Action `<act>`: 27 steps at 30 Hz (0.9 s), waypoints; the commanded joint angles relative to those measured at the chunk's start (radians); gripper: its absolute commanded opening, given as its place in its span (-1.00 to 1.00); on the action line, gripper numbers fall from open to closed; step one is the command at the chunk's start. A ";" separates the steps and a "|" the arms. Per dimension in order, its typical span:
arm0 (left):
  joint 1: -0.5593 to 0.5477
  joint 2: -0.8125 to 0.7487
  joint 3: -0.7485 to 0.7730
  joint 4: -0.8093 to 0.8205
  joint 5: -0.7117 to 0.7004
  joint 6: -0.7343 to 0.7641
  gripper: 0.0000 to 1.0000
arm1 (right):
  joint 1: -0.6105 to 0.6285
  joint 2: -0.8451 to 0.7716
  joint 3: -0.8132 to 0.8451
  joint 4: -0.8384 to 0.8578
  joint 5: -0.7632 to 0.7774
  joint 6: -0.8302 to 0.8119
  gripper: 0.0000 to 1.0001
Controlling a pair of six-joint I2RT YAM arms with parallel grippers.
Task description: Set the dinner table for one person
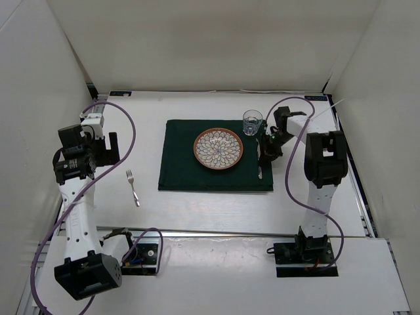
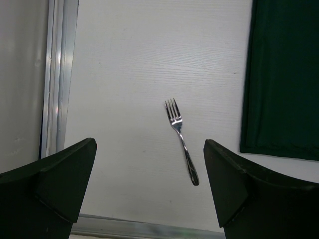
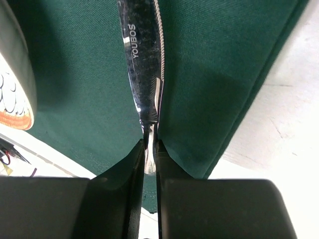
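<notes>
We log the right claw clamped on a knife over the green mat. The left claw hangs wide open above the desk and fork.

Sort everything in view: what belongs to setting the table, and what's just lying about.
Belongs to the job:
dinner table, green mat, plate, glass, fork, knife clamped in the right gripper.

Just there:
purple cables, white walls.
</notes>
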 commanded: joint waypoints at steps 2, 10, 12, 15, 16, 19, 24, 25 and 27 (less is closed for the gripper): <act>0.004 -0.038 -0.006 0.002 0.017 -0.006 1.00 | 0.014 0.008 0.042 0.001 -0.009 0.012 -1.00; 0.004 -0.047 -0.006 0.002 0.017 -0.006 1.00 | 0.014 0.027 0.042 0.001 0.033 0.033 -1.00; 0.004 -0.047 -0.006 0.002 0.017 -0.006 1.00 | 0.014 0.027 0.042 0.001 0.033 0.033 -1.00; 0.004 -0.047 -0.006 -0.007 0.017 -0.006 1.00 | 0.014 0.027 0.042 0.001 0.057 0.042 -0.98; 0.004 -0.047 -0.006 -0.007 0.017 -0.006 1.00 | 0.014 0.027 0.042 0.001 0.068 0.042 -0.95; 0.004 -0.047 -0.006 -0.007 0.017 -0.006 1.00 | 0.014 0.027 0.042 0.001 0.068 0.042 -0.88; 0.004 -0.047 -0.006 -0.007 0.026 -0.006 1.00 | 0.014 0.027 0.051 0.001 0.068 0.052 -0.80; 0.004 -0.047 -0.006 -0.007 0.026 -0.006 1.00 | 0.014 0.027 0.051 0.001 0.068 0.052 -0.77; 0.004 -0.047 -0.006 -0.007 0.035 -0.006 1.00 | 0.014 0.027 0.051 0.001 0.056 0.052 -0.69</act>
